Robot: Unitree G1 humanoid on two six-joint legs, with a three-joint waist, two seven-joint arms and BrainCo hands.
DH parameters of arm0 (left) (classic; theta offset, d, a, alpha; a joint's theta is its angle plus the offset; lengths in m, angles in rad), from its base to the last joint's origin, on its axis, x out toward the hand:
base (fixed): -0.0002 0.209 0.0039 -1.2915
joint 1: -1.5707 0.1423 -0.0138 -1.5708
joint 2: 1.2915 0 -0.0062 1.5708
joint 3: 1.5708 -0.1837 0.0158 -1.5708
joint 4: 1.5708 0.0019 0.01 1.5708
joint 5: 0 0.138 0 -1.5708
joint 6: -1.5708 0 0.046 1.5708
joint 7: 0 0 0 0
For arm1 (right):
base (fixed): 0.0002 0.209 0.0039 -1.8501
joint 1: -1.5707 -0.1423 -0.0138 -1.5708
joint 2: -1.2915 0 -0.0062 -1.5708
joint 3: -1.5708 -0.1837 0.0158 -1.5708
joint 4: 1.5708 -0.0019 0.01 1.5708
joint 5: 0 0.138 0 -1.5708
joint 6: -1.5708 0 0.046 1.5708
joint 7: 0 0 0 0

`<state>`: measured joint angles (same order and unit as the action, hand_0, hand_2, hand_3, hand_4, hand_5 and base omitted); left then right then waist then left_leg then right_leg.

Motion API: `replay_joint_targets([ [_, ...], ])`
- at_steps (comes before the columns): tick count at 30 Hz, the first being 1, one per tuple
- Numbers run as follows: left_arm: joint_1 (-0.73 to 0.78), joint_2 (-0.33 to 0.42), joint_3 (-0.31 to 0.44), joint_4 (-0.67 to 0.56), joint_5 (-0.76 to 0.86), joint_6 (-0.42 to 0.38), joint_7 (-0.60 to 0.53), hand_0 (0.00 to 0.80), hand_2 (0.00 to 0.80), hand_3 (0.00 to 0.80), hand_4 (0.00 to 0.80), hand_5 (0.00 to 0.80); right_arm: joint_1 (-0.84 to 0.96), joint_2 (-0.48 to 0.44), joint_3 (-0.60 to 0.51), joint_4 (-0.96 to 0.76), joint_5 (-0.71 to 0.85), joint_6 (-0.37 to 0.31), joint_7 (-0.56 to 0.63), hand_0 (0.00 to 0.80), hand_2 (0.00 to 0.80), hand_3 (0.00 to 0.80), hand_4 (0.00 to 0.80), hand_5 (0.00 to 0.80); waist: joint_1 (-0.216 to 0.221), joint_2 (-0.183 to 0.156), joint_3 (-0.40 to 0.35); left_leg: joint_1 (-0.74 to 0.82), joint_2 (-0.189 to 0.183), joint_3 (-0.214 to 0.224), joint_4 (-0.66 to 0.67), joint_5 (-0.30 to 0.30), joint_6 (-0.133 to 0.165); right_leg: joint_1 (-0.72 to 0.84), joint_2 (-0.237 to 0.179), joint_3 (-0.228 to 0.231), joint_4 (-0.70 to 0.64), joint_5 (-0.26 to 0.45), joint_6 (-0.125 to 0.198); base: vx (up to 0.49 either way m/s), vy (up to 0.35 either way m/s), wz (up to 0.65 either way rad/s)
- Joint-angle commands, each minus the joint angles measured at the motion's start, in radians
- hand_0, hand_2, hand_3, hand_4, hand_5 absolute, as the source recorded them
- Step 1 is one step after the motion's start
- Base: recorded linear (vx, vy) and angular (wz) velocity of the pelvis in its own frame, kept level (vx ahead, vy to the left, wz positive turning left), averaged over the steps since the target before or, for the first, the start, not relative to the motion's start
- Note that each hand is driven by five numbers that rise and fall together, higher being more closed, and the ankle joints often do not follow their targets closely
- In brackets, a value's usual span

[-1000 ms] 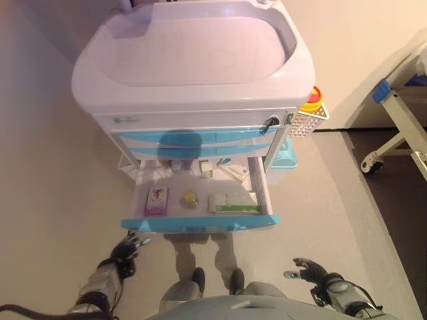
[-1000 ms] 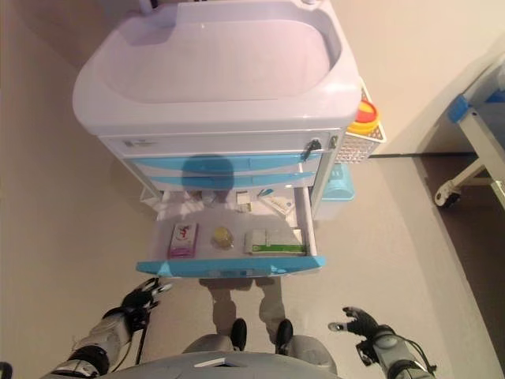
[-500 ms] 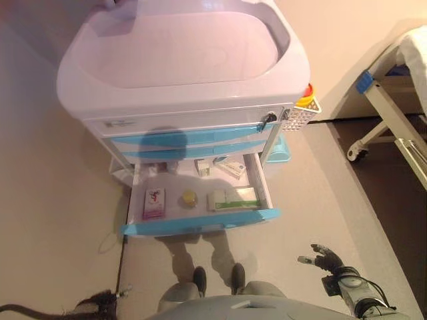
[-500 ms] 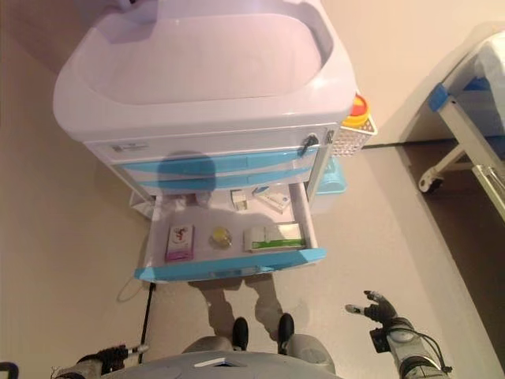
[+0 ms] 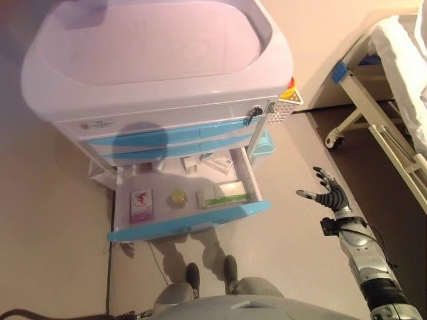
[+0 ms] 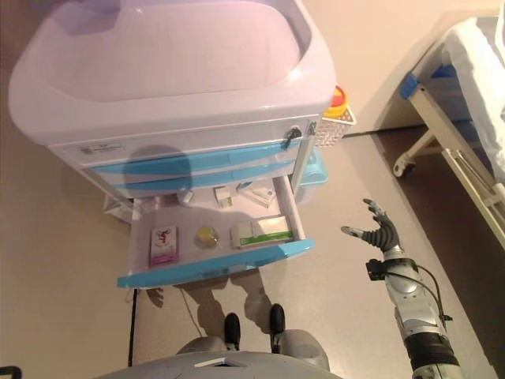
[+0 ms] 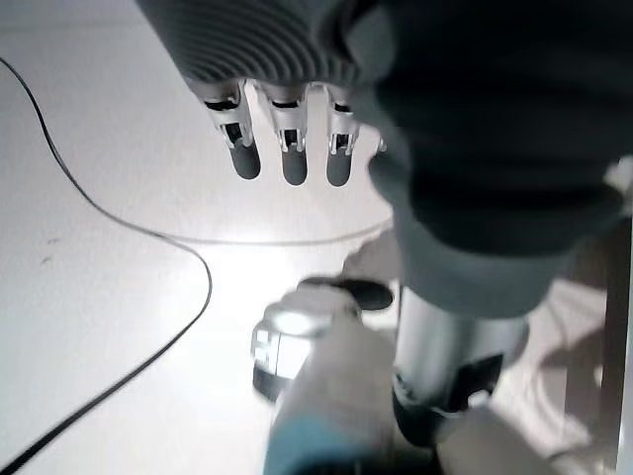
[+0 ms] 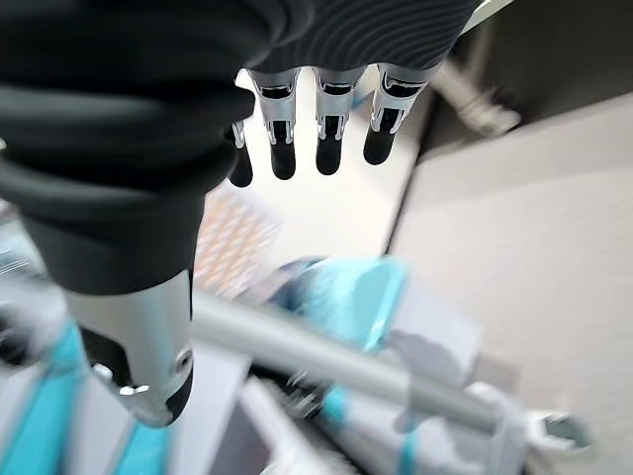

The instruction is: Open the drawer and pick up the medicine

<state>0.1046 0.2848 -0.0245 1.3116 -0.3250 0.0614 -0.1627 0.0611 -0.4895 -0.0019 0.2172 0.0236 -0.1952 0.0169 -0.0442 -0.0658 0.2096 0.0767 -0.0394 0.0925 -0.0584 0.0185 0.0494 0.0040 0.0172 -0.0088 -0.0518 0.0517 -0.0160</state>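
Drawer: lowest one of the cart, pulled out, blue front toward the robot
Medicine: pink box at drawer's left, small yellow jar mid, green-white box right; more small boxes at the back
Right hand: raised in the air right of the drawer, well apart from it, fingers spread, holding nothing
Left hand: only in its wrist view, fingers straight over bare floor, empty
Bed frame: far right

Open blue-fronted white plastic drawer holding pink flat box, small yellow round jar, green-and-white carton.
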Motion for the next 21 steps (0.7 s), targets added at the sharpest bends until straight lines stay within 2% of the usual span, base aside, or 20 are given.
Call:
replay_joint_targets([
  [1,-0.001,-0.015,-0.003,0.042,-0.056,-0.019,-0.032,0.0,0.0,0.0,0.0,0.0,0.004,-0.021,0.01,-0.167,0.092,-0.088,0.144,0.0,0.0,0.0,0.0,0.0,-0.003,-0.014,-0.01,-0.069,-0.032,-0.015,0.058,-0.06,0.02,-0.052,-0.041,-0.032,0.104,-0.024,0.071,-0.016,-0.025,-0.06],
  [5,-0.011,-0.011,-0.015,0.041,-0.054,-0.038,-0.035,0.0,0.0,0.0,0.0,0.0,0.013,-0.063,0.083,-0.278,0.093,-0.126,0.301,0.0,0.0,0.0,0.0,0.0,-0.001,-0.026,-0.003,-0.084,-0.032,-0.014,0.065,-0.061,0.018,-0.063,-0.043,-0.029,0.105,-0.018,0.075,-0.041,-0.019,-0.06],
  [10,-0.038,0.001,-0.046,0.037,-0.093,-0.061,-0.018,0.0,0.0,0.0,0.0,0.0,-0.063,-0.117,0.174,-0.364,0.125,-0.11,0.397,0.0,0.0,0.0,0.0,0.0,0.017,-0.03,0.009,-0.097,-0.035,-0.021,0.07,-0.057,0.015,-0.069,-0.046,-0.033,0.101,-0.013,0.076,-0.039,-0.003,0.01],
  [13,-0.061,0.009,-0.064,0.03,-0.109,-0.057,-0.011,0.0,0.0,0.0,0.0,0.0,-0.122,-0.141,0.215,-0.396,0.13,-0.11,0.425,0.0,0.0,0.0,0.0,0.0,0.032,-0.029,0.016,-0.105,-0.038,-0.029,0.07,-0.054,0.015,-0.071,-0.049,-0.037,0.098,-0.011,0.076,-0.034,0.008,0.04],
  [21,-0.083,0.014,-0.087,0.019,-0.143,-0.046,0.001,0.0,0.0,0.0,0.0,0.0,-0.297,-0.142,0.302,-0.436,0.134,-0.044,0.449,0.0,0.0,0.0,0.0,0.0,0.08,-0.03,0.031,-0.124,-0.041,-0.069,0.059,-0.038,0.01,-0.077,-0.053,-0.062,0.099,-0.017,0.073,-0.026,-0.001,0.14],
])
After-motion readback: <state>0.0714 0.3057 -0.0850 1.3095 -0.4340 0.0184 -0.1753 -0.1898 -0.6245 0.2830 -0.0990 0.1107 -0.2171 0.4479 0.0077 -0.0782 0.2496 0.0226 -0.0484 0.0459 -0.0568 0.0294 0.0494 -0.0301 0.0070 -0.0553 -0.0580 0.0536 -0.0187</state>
